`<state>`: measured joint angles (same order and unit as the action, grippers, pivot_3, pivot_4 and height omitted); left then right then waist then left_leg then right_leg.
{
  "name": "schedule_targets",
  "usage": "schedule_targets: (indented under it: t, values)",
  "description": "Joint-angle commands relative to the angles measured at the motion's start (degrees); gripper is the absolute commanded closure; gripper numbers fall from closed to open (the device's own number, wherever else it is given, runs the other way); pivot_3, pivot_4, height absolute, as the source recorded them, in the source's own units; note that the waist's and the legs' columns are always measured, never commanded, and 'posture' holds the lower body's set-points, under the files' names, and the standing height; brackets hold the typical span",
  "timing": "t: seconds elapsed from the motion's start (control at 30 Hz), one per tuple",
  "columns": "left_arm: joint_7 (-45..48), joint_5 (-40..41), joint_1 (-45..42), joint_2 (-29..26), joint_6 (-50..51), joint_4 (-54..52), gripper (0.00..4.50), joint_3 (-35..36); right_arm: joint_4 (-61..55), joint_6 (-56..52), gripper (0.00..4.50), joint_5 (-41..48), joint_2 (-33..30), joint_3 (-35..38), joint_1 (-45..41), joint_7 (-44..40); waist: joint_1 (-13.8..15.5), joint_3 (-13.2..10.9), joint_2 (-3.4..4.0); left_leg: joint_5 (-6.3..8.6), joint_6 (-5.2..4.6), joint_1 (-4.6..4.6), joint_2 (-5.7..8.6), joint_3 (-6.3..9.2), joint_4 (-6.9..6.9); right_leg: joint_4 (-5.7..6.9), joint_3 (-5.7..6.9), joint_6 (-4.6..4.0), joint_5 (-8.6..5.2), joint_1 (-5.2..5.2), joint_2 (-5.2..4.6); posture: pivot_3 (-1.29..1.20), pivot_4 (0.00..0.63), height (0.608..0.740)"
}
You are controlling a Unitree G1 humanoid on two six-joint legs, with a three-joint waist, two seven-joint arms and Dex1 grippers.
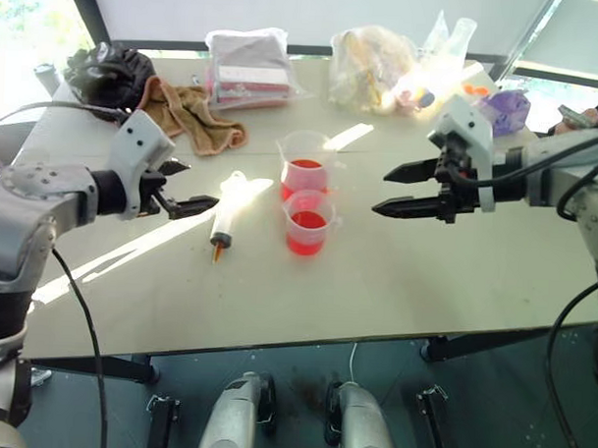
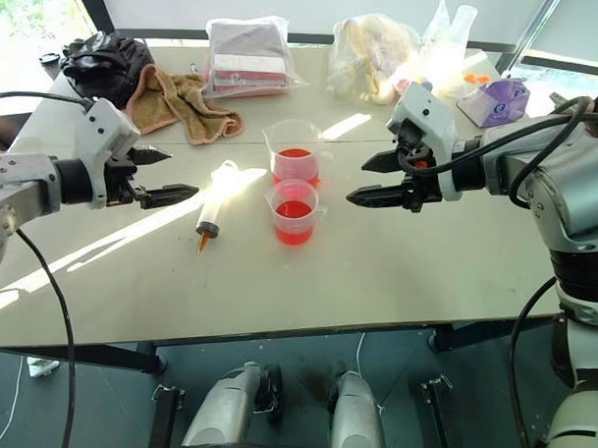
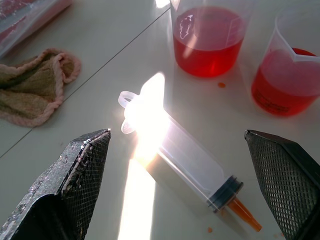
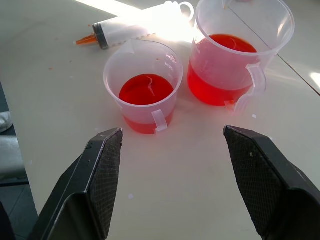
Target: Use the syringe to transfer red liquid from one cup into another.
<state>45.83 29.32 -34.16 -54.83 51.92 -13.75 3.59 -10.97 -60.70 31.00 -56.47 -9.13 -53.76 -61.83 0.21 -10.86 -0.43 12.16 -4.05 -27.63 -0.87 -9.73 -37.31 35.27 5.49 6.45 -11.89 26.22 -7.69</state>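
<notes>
The clear syringe (image 1: 225, 216) lies flat on the table, orange tip (image 3: 245, 215) toward the front edge, plunger end in a patch of sun. Just right of it stand two clear cups holding red liquid: a smaller near cup (image 1: 308, 222) and a larger far cup (image 1: 304, 165). My left gripper (image 1: 177, 186) hovers open to the left of the syringe, nothing between its fingers. My right gripper (image 1: 403, 188) hovers open to the right of the cups, also empty. In the right wrist view the small cup (image 4: 144, 85) and large cup (image 4: 235, 55) sit ahead of the fingers.
At the table's back lie a pinkish-brown towel (image 1: 190, 110), a black bundle (image 1: 108, 72), a bagged stack of cloths (image 1: 247, 67), a clear bag of items (image 1: 378, 65) and a purple pack (image 1: 507, 108). The table's front edge (image 1: 275, 346) runs well below the cups.
</notes>
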Motion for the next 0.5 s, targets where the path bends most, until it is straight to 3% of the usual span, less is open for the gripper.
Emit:
schedule_targets:
  t: [0.03,0.5]
  values:
    - [0.2,0.2,-0.3,-0.3,0.1,-1.2,0.02,1.5,-0.8,0.9,1.13,-0.6,-0.1,1.1,-1.2,0.0,0.0,0.0,0.00,0.00,0.00,0.00,0.00,0.00,0.00,0.00,0.00,0.00,0.00,-0.01,0.00,0.00,0.150,0.740]
    - [2.7,2.2,0.7,-2.3,1.5,-3.3,0.02,3.5,-0.4,2.2,1.13,-1.5,1.8,1.0,-0.4,0.4,-0.1,0.0,0.00,-0.01,-0.02,0.00,0.00,0.00,-0.05,0.04,0.00,0.00,0.00,-0.15,0.02,0.00,0.150,0.740]
